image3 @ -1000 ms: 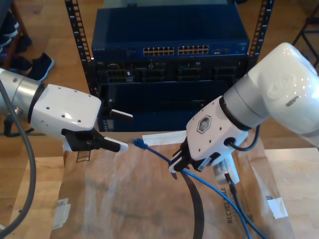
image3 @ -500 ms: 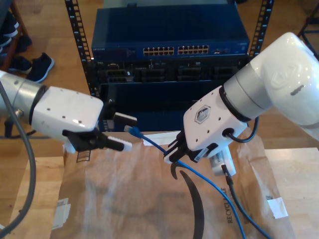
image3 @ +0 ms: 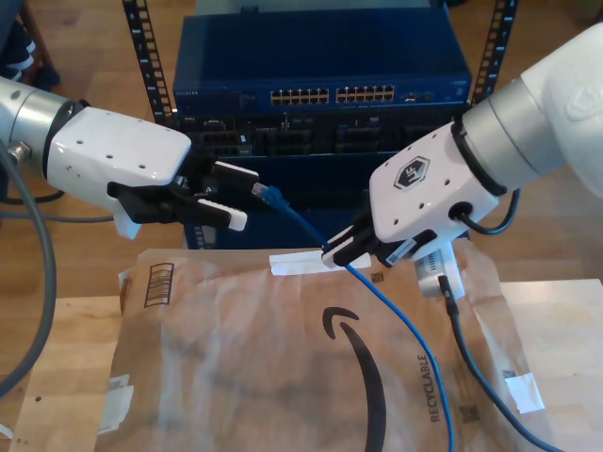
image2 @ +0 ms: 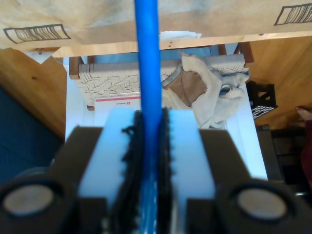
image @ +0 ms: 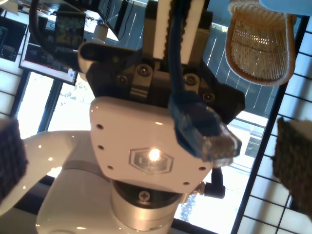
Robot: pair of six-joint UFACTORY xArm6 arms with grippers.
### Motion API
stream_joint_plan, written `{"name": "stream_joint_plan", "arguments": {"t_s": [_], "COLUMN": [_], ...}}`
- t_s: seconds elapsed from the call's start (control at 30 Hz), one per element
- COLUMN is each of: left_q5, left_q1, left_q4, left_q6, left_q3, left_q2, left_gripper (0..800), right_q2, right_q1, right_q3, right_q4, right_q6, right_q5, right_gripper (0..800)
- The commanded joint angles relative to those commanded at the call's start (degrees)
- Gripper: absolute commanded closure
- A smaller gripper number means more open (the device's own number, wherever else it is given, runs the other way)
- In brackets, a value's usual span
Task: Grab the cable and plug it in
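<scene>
Between shut fingers, my second pincer clamps the cable.

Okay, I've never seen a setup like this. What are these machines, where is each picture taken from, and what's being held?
These are my two white robot arms, each ending in an end effector, a two-fingered clamp. One picture comes from a camera off the arms; the other two come from cameras on the clamps. My second end effector, at the exterior view's right, is shut on the thin bright-blue cable. Its clear plastic plug points at my first end effector, which is open. Below lies crinkled brown packing paper on a wooden table. Behind stands a dark-blue network switch with rows of sockets.
</scene>
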State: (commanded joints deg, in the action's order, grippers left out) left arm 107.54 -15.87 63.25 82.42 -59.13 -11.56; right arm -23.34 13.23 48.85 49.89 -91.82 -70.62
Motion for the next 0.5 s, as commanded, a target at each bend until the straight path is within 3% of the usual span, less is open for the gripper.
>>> {"name": "stream_joint_plan", "arguments": {"t_s": [0.17, 0.23, 0.3, 0.5], "left_q5": [-0.26, -0.44, -0.53, -0.62], "left_q1": [0.0, -0.09, -0.09, 0.0], "left_q4": [0.0, 0.0, 0.0, 0.0], "left_q6": [0.26, 0.26, 0.35, 0.26], "left_q3": [0.09, 0.09, 0.0, 0.18], "left_q2": [0.0, 0.0, 0.0, 0.0], "left_gripper": [300, 305, 401, 403], "right_q2": [0.0, 0.0, 0.0, 0.09], "right_q1": [0.18, 0.26, 0.35, 0.53], "right_q3": [-0.09, -0.09, -0.09, 0.09], "right_q4": [0.0, -0.09, -0.09, -0.18], "right_q6": [0.09, 0.09, 0.09, 0.18], "right_q5": [0.0, -0.09, -0.09, -0.18], "right_gripper": [799, 799, 799, 800]}}
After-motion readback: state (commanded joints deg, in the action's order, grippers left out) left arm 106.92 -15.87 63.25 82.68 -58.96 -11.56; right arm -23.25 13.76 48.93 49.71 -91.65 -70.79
